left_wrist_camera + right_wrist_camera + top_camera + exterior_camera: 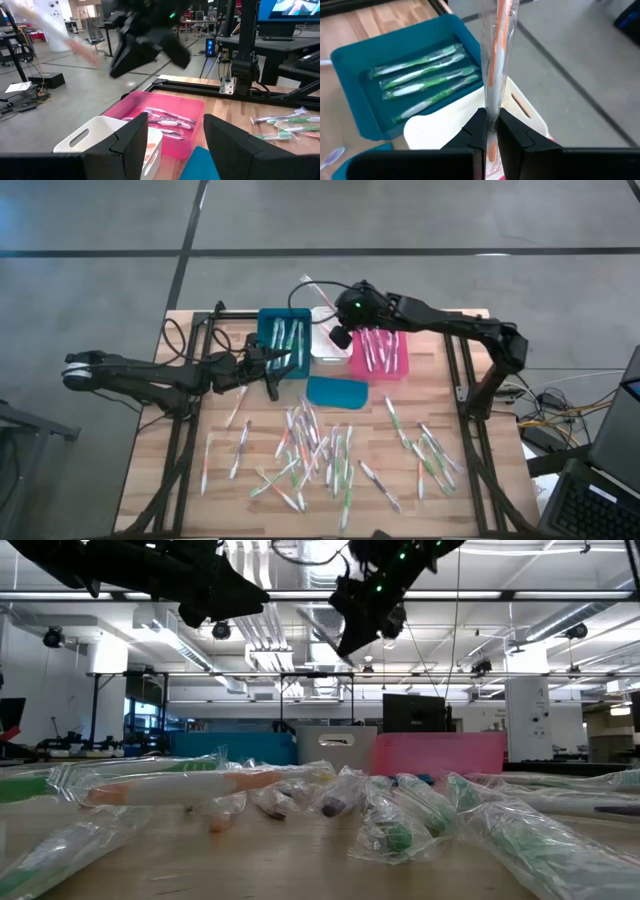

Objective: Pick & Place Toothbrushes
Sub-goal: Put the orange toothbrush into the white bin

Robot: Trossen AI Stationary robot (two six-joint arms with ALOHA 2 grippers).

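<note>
My right gripper (490,131) hovers over the white bin (326,340), shut on a wrapped orange-accented toothbrush (496,60) that sticks out toward the table's far edge (311,287). My left gripper (175,145) is open and touches nothing; it sits at the near edge of the teal bin (285,340). The teal bin holds several green toothbrushes (427,75). The pink bin (380,355) holds several pink-and-white ones. Dozens of wrapped toothbrushes (315,450) lie loose on the table's near half. My right gripper pinches the wrapped orange toothbrush between its two fingers, on the handle (491,112). Most of the brush runs on past the fingertips, along the fingers. It is lifted clear, above the white bin and the teal bin's edge (470,30).
A flat teal lid (336,391) lies just in front of the bins. Black frame rails (465,370) run along both sides of the table. Loose toothbrushes (200,785) cover the middle and right of the near table. Cables lie at the far left corner (185,340).
</note>
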